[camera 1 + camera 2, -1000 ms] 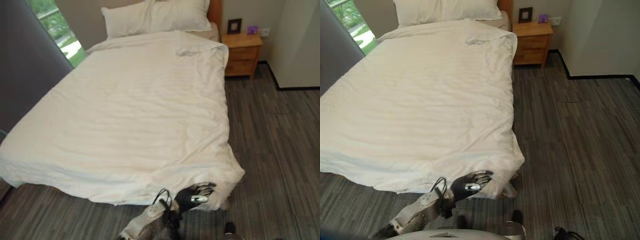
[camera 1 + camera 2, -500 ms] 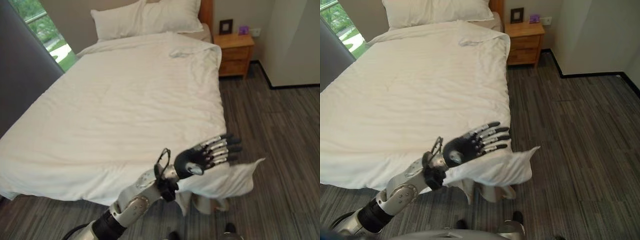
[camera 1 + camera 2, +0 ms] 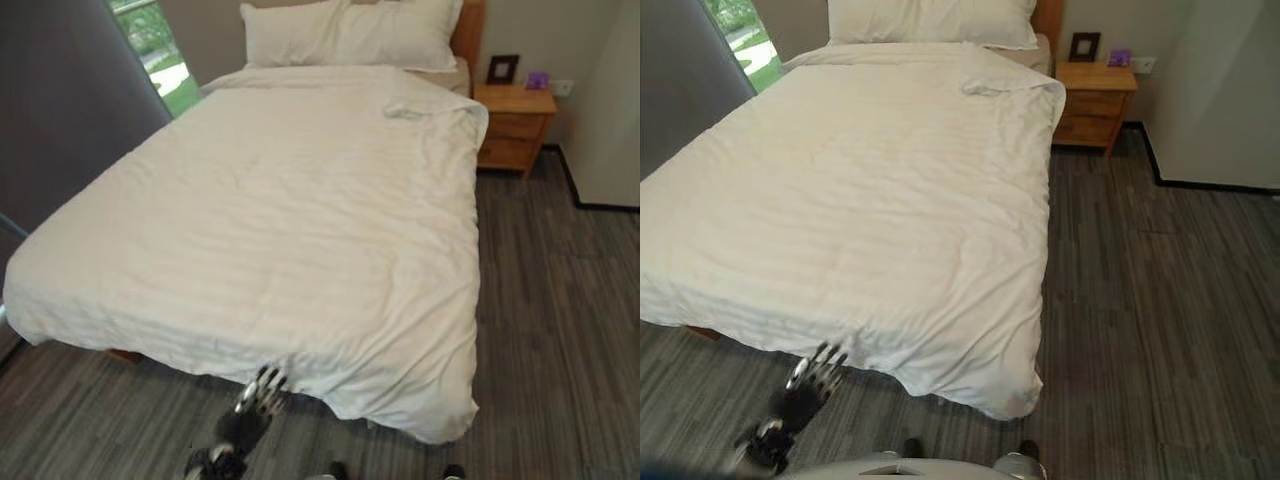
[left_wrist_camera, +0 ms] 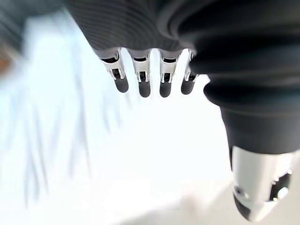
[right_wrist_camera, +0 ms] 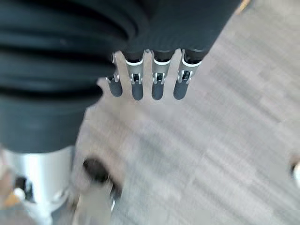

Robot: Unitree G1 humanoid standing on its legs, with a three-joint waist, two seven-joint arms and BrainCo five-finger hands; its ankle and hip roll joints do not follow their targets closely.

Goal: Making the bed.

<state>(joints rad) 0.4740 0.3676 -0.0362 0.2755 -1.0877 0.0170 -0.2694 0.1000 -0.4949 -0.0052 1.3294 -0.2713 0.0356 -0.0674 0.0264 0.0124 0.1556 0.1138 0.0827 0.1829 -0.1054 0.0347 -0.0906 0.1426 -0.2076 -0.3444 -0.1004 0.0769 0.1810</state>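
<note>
A white duvet point(image 3: 290, 210) lies spread over the whole bed, fairly smooth, with a small fold near the head at the right. Its near right corner point(image 3: 435, 415) hangs down over the foot of the bed. Two white pillows point(image 3: 350, 30) lean at the headboard. My left hand point(image 3: 257, 402) is low in front of the bed's foot edge, open, fingers straight and holding nothing. In the left wrist view its fingers point(image 4: 140, 79) point at white cloth. My right hand point(image 5: 157, 79) hangs open over the striped grey floor.
A wooden nightstand point(image 3: 515, 125) with a small frame and a purple object stands right of the headboard. A grey curtain point(image 3: 60, 120) and a window run along the bed's left side. Carpeted floor point(image 3: 1160, 300) lies to the right, bounded by a white wall point(image 3: 1230, 90).
The left hand, raised half a second ago above the lifted duvet corner, has dropped to the foot edge. The corner now hangs down flat. The camera has shifted.
</note>
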